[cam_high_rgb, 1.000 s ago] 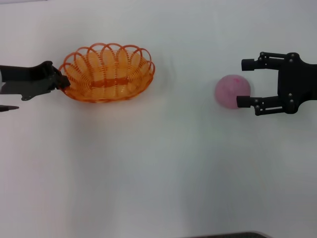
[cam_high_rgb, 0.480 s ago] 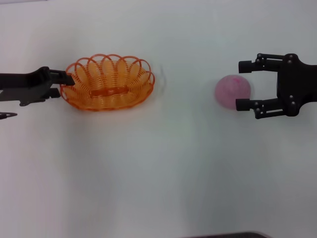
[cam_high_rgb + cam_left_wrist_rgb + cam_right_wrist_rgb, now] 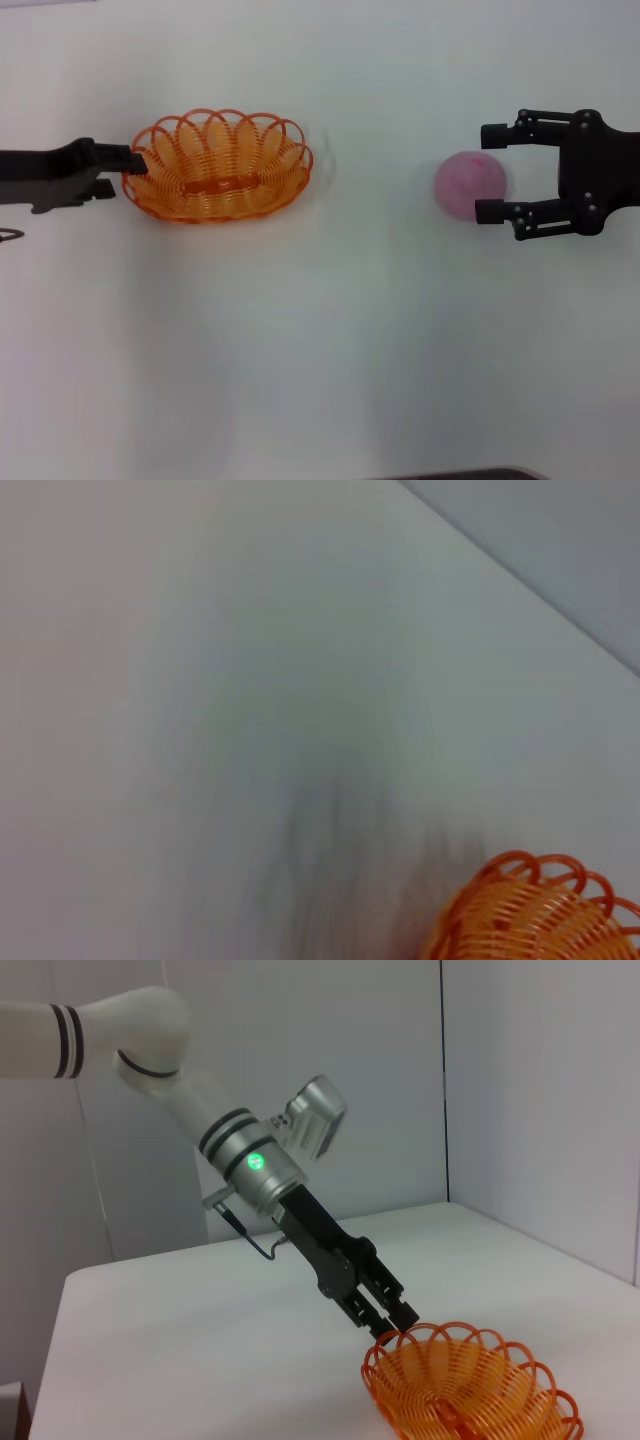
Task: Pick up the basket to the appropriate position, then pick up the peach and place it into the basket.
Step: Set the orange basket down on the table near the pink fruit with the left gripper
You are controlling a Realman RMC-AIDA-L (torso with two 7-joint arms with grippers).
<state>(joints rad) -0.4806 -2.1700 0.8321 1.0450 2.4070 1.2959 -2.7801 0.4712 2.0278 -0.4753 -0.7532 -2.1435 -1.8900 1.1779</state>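
The orange wire basket [image 3: 218, 165] sits at the left of the white table. My left gripper [image 3: 135, 163] is partly open at the rim at its left end. The right wrist view shows that gripper [image 3: 395, 1318] at the basket's [image 3: 470, 1390] rim. A bit of the rim [image 3: 540, 905] shows in the left wrist view. The pale pink peach [image 3: 466, 185] lies on the table at the right. My right gripper [image 3: 490, 172] is open, with its fingertips well above the peach and not touching it.
The white table [image 3: 330, 340] stretches between basket and peach and towards me. A dark edge [image 3: 460, 474] shows at the near side. Grey walls [image 3: 520, 1090] stand behind the table.
The basket has levelled out and shifted slightly towards me as the left gripper opened at the rim. The right gripper has edged a little left above the peach.
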